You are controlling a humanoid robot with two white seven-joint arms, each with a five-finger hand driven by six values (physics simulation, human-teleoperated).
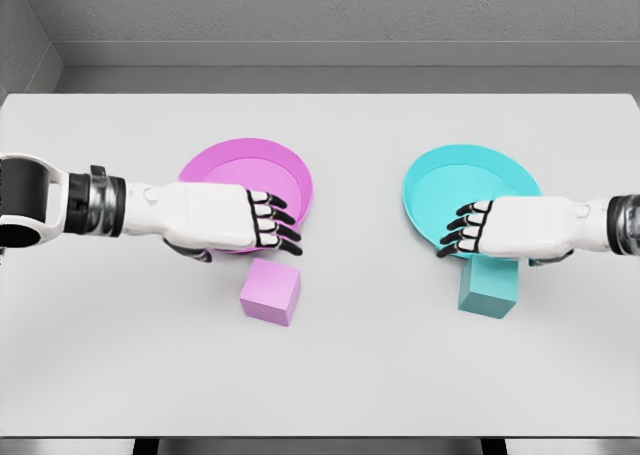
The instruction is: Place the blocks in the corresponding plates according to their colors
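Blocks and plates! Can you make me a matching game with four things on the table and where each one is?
Things:
1. pink block
2. teal block
3. pink plate
4. teal plate

Places:
A. far side of the table, on the right
B. near side, just below the left hand
C. far side, on the left
D. near side, partly under the right hand

Pairs: 1-B, 2-D, 3-C, 4-A
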